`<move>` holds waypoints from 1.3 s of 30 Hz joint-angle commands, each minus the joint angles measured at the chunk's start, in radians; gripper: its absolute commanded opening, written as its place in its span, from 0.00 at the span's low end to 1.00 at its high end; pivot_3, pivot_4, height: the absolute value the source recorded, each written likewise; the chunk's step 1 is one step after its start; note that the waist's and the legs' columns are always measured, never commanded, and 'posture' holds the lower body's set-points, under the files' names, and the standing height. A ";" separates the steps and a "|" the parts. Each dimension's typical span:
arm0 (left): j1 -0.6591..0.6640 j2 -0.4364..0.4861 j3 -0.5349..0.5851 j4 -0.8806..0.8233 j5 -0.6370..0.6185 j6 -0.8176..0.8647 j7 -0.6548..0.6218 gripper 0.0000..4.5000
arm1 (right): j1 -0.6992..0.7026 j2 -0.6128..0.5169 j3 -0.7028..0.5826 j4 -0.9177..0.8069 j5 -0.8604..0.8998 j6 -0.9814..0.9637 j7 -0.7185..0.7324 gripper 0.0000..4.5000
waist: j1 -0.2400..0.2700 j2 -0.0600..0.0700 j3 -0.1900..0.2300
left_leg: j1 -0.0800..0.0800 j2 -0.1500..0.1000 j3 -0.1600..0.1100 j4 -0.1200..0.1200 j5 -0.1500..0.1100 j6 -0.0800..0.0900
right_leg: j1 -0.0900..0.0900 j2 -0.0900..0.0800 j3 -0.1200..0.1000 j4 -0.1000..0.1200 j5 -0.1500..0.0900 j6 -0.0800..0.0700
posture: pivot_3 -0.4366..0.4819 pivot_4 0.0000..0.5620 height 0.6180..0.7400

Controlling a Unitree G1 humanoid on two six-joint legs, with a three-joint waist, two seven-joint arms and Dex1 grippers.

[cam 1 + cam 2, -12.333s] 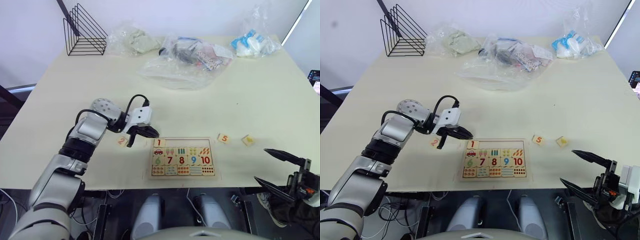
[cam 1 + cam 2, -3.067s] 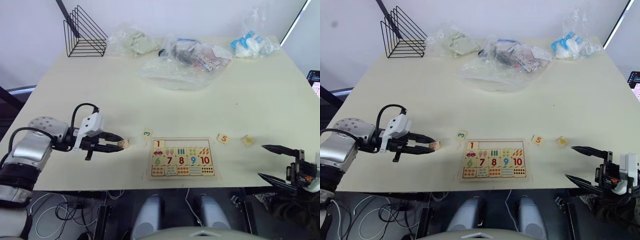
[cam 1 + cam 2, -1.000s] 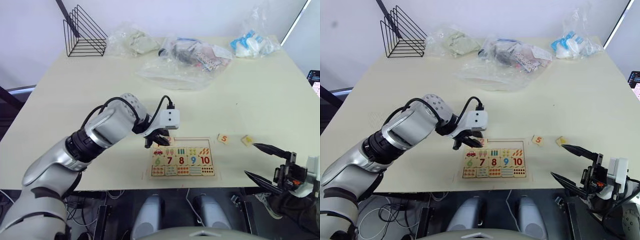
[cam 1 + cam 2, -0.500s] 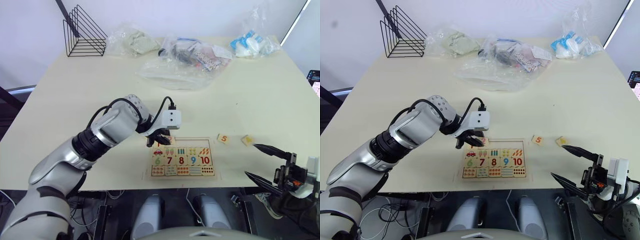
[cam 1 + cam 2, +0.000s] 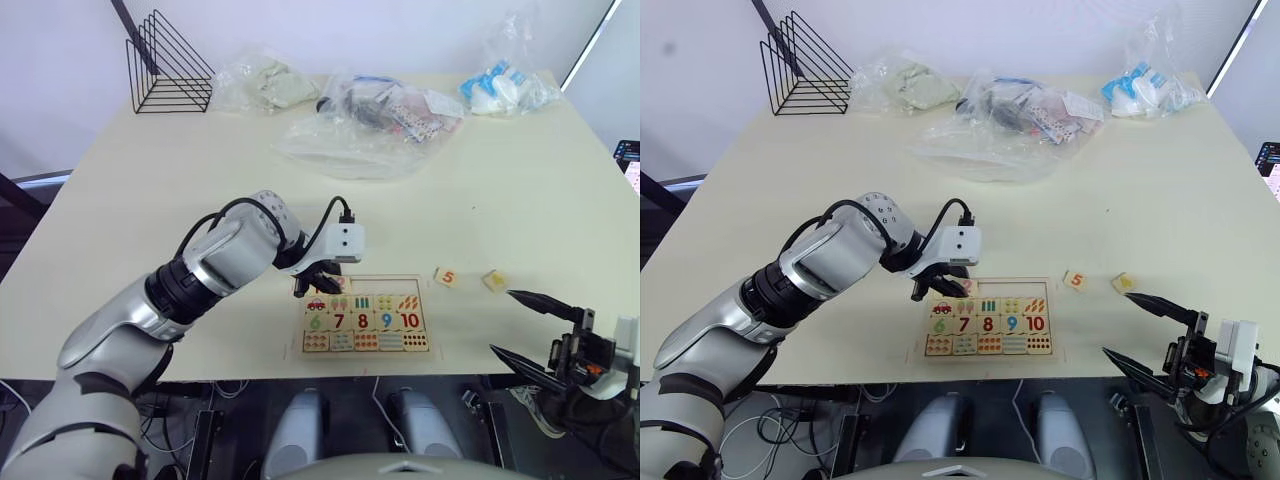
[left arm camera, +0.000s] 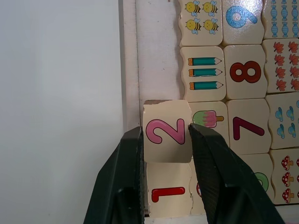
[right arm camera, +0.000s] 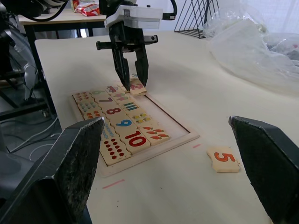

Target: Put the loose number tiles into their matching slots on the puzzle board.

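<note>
The puzzle board (image 5: 390, 284) lies near the table's front edge, its lower rows filled with numerals, pictures and dots. The 1 tile (image 6: 168, 191) sits in the first slot of the top row; the other slots (image 6: 156, 46) are bare wood. My left gripper (image 5: 316, 287) is shut on the pink 2 tile (image 6: 167, 131), holding it over the board's top row just beside the 1. The 5 tile (image 5: 447, 277) and a tile with a yellow mark (image 5: 494, 281) lie loose on the table right of the board. My right gripper (image 5: 501, 320) hangs open off the table's front right.
A black wire rack (image 5: 168, 62) stands at the far left corner. Clear plastic bags (image 5: 360, 120) with small items lie across the back of the table, one more at the far right (image 5: 505, 88). The board is close to the table's front edge.
My left gripper took the 2 tile from the table left of the board and carried it right to the board's top row. Over the last half second it barely shifted.
</note>
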 commanded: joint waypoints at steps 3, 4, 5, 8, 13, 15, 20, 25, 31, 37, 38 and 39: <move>-0.003 -0.001 0.002 -0.027 0.006 -0.001 -0.006 0.21 | 0.002 0.003 -0.015 -0.026 0.010 -0.021 -0.003 1.00 | 0.000 0.000 0.000 | 0.000 0.000 0.000 0.000 0.000 0.000 | 0.000 0.000 0.000 0.000 0.000 0.000 | 0.48 0.27 1.00; -0.003 -0.001 0.002 -0.027 0.006 0.000 -0.007 0.21 | 0.002 0.003 -0.015 -0.026 0.010 -0.021 -0.004 1.00 | 0.000 0.000 0.000 | 0.000 0.000 0.000 0.000 0.000 0.000 | 0.000 0.000 0.000 0.000 0.000 0.000 | 0.48 0.27 1.00; -0.003 0.000 0.001 -0.024 0.007 -0.001 -0.008 0.21 | 0.002 0.004 -0.015 -0.026 0.010 -0.021 -0.004 1.00 | 0.000 0.000 0.000 | 0.000 0.000 0.000 0.000 0.000 0.000 | 0.000 0.000 0.000 0.000 0.000 0.000 | 0.48 0.27 1.00; -0.004 -0.002 0.000 -0.018 0.008 -0.003 -0.007 0.21 | 0.002 0.005 -0.013 -0.028 0.009 -0.021 -0.007 1.00 | 0.000 0.000 0.000 | 0.000 0.000 0.000 0.000 0.000 0.000 | 0.000 0.000 0.000 0.000 0.000 0.000 | 0.48 0.27 1.00; -0.003 -0.002 -0.003 -0.018 0.007 -0.004 -0.008 0.21 | 0.007 0.004 -0.014 -0.034 0.010 -0.020 -0.009 1.00 | 0.000 0.000 0.000 | 0.000 0.000 0.000 0.000 0.000 0.000 | 0.000 0.000 0.000 0.000 0.000 0.000 | 0.48 0.27 1.00; -0.001 -0.004 -0.002 -0.017 0.004 0.001 -0.009 0.21 | 0.009 0.005 -0.014 -0.038 0.011 -0.019 -0.011 1.00 | 0.000 0.000 0.000 | 0.000 0.000 0.000 0.000 0.000 0.000 | 0.000 0.000 0.000 0.000 0.000 0.000 | 0.48 0.27 1.00; -0.001 -0.006 -0.004 -0.004 0.015 -0.017 0.000 0.21 | 0.011 0.004 -0.010 -0.041 0.011 -0.018 -0.014 1.00 | 0.000 0.000 0.000 | 0.000 0.000 0.000 0.000 0.000 0.000 | 0.000 0.000 0.000 0.000 0.000 0.000 | 0.48 0.27 1.00; -0.002 -0.024 0.006 0.015 0.018 -0.026 0.017 0.21 | 0.011 0.003 -0.012 -0.032 0.011 -0.021 -0.011 1.00 | 0.000 0.000 0.000 | 0.000 0.000 0.000 0.000 0.000 0.000 | 0.000 0.000 0.000 0.000 0.000 0.000 | 0.48 0.27 1.00; -0.001 -0.024 -0.001 0.019 0.020 -0.035 0.012 0.21 | 0.013 0.002 -0.015 -0.029 0.011 -0.023 -0.007 1.00 | 0.000 0.000 0.000 | 0.000 0.000 0.000 0.000 0.000 0.000 | 0.000 0.000 0.000 0.000 0.000 0.000 | 0.48 0.27 1.00; -0.002 -0.027 -0.002 0.031 0.027 -0.048 0.015 0.21 | 0.018 0.002 -0.015 -0.032 0.011 -0.023 -0.007 1.00 | 0.000 0.000 0.000 | 0.000 0.000 0.000 0.000 0.000 0.000 | 0.000 0.000 0.000 0.000 0.000 0.000 | 0.48 0.27 1.00; -0.003 -0.027 -0.002 0.033 0.028 -0.049 0.014 0.21 | 0.019 0.002 -0.015 -0.034 0.011 -0.022 -0.008 1.00 | 0.000 0.000 0.000 | 0.000 0.000 0.000 0.000 0.000 0.000 | 0.000 0.000 0.000 0.000 0.000 0.000 | 0.48 0.27 1.00; -0.003 -0.027 -0.001 0.034 0.029 -0.050 0.013 0.21 | 0.018 0.001 -0.014 -0.036 0.011 -0.021 -0.010 1.00 | 0.000 0.000 0.000 | 0.000 0.000 0.000 0.000 0.000 0.000 | 0.000 0.000 0.000 0.000 0.000 0.000 | 0.48 0.27 1.00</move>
